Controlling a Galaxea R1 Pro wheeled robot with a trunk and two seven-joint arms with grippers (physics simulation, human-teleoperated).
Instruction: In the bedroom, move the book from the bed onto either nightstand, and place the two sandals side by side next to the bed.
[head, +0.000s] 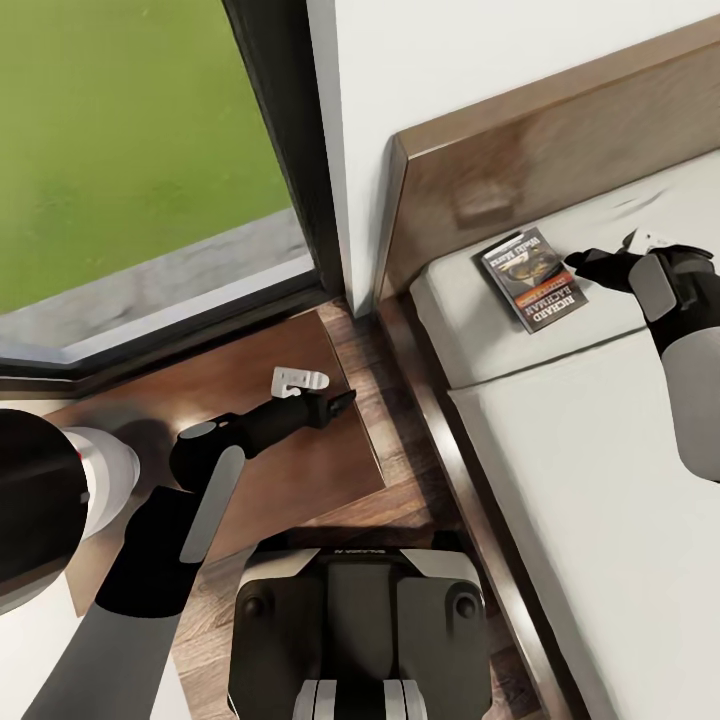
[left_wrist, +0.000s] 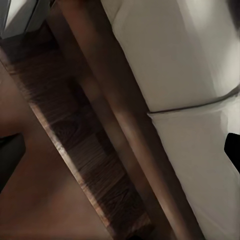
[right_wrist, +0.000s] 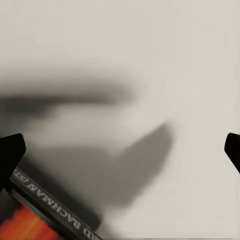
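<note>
The book (head: 530, 278), dark with an orange-red band and white lettering, lies flat on the bed's light-grey mattress (head: 560, 480), close to the dark headboard (head: 560, 130). My right gripper (head: 582, 262) is low over the mattress at the book's right edge. It is open, its fingertips wide apart in the right wrist view, where a corner of the book (right_wrist: 40, 215) sits beside one fingertip (right_wrist: 10, 150). My left gripper (head: 340, 402) hangs open over the nightstand's (head: 280, 470) edge nearest the bed, holding nothing. The sandals are out of view.
A narrow strip of wood floor (head: 390, 440) separates the nightstand from the bed frame (left_wrist: 120, 115). Tall dark-framed glass (head: 130, 130) stands behind the nightstand, with a white wall beside it. My base (head: 360, 630) sits in front of the gap.
</note>
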